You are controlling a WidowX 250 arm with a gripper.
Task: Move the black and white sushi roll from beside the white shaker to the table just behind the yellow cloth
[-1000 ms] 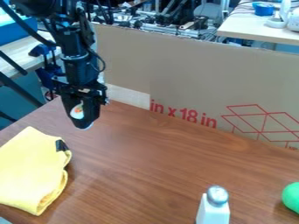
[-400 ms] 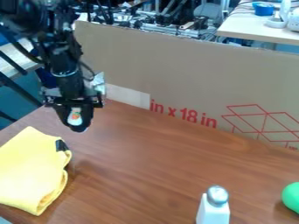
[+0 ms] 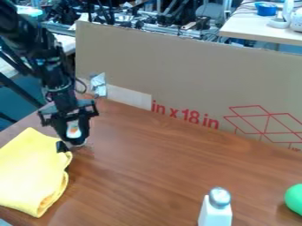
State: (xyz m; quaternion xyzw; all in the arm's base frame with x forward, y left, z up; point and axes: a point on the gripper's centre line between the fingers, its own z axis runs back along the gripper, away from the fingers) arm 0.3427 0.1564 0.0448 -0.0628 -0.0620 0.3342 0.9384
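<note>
Gripper (image 3: 75, 139), black two-finger: lowered and shifted toward the cloth over the last second; whether open or closed, cannot tell. Yellow folded cloth (image 3: 29, 174): at left, unmoved; its black corner tab (image 3: 62, 147) now lies just beside the gripper, apparently within easy reach. White silver-capped shaker (image 3: 216, 211): well apart.

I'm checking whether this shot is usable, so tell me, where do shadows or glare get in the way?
In the camera view, a soft shadow lies along the right side of the yellow cloth; another sits beside the green ball; bright highlights show on the shaker's metal cap; and the black gripper is dark enough to hide some detail.
</note>
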